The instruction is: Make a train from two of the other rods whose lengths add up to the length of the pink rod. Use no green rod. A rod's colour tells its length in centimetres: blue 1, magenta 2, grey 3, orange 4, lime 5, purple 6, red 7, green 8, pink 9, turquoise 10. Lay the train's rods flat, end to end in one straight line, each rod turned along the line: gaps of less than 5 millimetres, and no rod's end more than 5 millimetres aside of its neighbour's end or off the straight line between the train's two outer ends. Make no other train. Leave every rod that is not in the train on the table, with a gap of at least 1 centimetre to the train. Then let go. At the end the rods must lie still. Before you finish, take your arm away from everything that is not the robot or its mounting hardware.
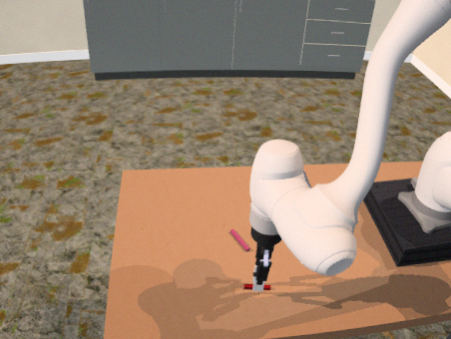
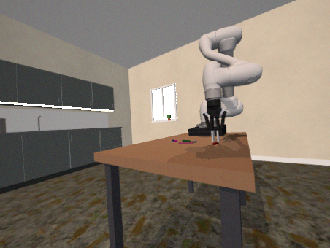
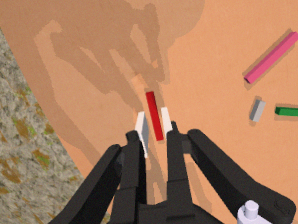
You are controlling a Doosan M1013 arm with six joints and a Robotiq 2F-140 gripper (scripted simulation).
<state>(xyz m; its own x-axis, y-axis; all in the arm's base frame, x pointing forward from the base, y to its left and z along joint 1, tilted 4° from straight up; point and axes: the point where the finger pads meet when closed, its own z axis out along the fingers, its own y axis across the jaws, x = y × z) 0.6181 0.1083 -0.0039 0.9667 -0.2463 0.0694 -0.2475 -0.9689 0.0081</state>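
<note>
The red rod (image 1: pixel 246 286) (image 2: pixel 215 144) (image 3: pixel 151 100) lies on the table between the fingertips of my gripper (image 1: pixel 257 286) (image 2: pixel 215 141) (image 3: pixel 154 119). The fingers stand partly open, one on each long side of the rod, with narrow gaps in the wrist view. The pink rod (image 1: pixel 239 239) (image 2: pixel 185 143) (image 3: pixel 271 57) lies slanted, apart from the red one. A short grey rod (image 3: pixel 257 110) (image 2: pixel 194 141) lies near it. A small magenta rod (image 2: pixel 175 141) shows in the exterior view; a dark bit beside it is too small to tell. No two rods form a line with the red one.
A green rod (image 3: pixel 287 111) (image 2: pixel 186 141) lies beside the grey rod, cut off by the wrist view's edge. The arm hides part of the table (image 1: pixel 150 214) in the top view. The table's edge is to the left in the wrist view. The arm's black base (image 1: pixel 394 234) stands on the table.
</note>
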